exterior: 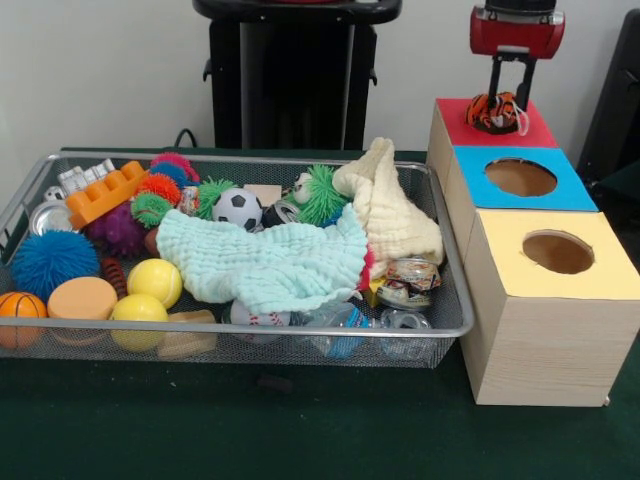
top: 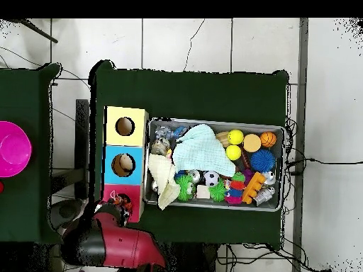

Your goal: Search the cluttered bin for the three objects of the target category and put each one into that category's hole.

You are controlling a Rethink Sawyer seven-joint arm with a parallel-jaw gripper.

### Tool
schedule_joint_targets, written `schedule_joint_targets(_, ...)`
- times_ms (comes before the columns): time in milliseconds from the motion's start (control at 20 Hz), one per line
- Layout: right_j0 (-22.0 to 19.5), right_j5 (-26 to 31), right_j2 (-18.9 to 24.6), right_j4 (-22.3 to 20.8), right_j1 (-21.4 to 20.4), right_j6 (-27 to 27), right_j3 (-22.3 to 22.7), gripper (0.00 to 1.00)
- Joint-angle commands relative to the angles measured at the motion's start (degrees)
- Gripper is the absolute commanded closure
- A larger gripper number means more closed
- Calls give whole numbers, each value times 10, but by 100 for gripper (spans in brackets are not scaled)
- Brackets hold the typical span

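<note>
The silver wire-mesh bin (exterior: 250, 331) is full of toys: a soccer ball (exterior: 238, 207), yellow balls (exterior: 155, 281), a basketball (exterior: 20, 306), a blue spiky ball (exterior: 52, 260), green spiky balls (exterior: 322, 193), and a baseball half hidden under a mint cloth (exterior: 270, 262). My gripper (exterior: 510, 98) hangs over the red-topped box (exterior: 452, 118), shut on an orange and black striped plush toy that sits at that box's hole. In the overhead view the gripper (top: 123, 201) and the plush toy are over the red top, and the bin (top: 213, 121) lies to the right.
A blue-topped box (exterior: 472, 182) and a yellow-topped box (exterior: 610, 275) with open round holes stand in a row with the red one beside the bin. A cream cloth (exterior: 395, 205) and crushed cans (exterior: 410, 278) lie in the bin. A pink bowl (top: 13, 149) sits on a side table.
</note>
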Motion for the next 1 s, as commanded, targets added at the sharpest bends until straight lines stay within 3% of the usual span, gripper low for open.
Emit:
schedule_joint_targets(50, -23, -19, 53, 4, 15, 125, 48, 0)
schedule_joint_targets(200, -7, 13, 31, 11, 7, 126, 40, 0)
schedule_joint_targets(700, -23, 22, 35, 11, 18, 115, 25, 0)
schedule_joint_targets(850, -24, 36, 33, 11, 8, 111, 24, 0)
schedule_joint_targets(1000, -4, 91, 12, 14, -27, 116, 15, 0)
